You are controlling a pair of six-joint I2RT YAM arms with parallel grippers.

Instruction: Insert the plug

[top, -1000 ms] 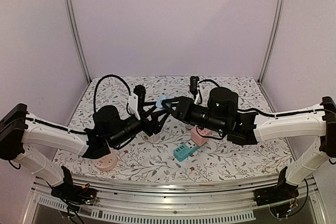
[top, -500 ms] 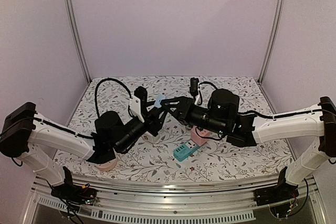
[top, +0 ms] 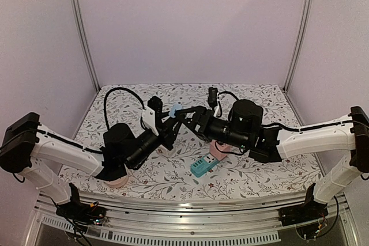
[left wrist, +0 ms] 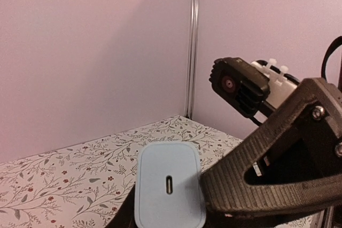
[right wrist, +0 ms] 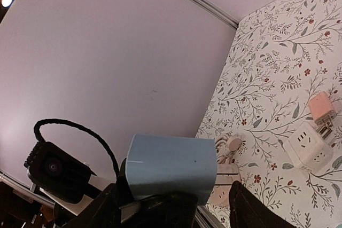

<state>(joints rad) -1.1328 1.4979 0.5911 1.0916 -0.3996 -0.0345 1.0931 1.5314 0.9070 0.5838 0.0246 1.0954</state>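
The plug (top: 174, 109), a pale blue block with a small slot in its end face, is up in the air over the middle of the surface (top: 259, 171), where the two arms meet. It rests on nothing. Both hands have it between them.

The left hand (top: 168, 118) reaches in from the near left. In the left wrist view the plug sits low and central, with a dark finger edge against its left side. I take this hand to be clamped on the plug, though the lower part of the grip is cut off by the frame, so that is a judgement. The right hand (top: 185, 113) comes in from the right. In its own wrist view its fingers (right wrist: 251, 206) stand apart on either side of the plug, and a strip of flowered cloth shows between one finger and the block. That hand is around the plug but not closed on it.

The sockets lie below. A teal block (top: 204, 166) lies near the middle of the surface, a pink piece (top: 218, 149) just beyond it, and a white socket cube (right wrist: 307, 150) shows in the right wrist view. All of them are well apart from the plug.

The plug is lifted and gripped, and this looks like a pass from one hand to the other. Left to do are letting go fully with the right hand, turning the prongs downward, carrying the plug to a socket and pressing it in. The insertion itself has not begun.
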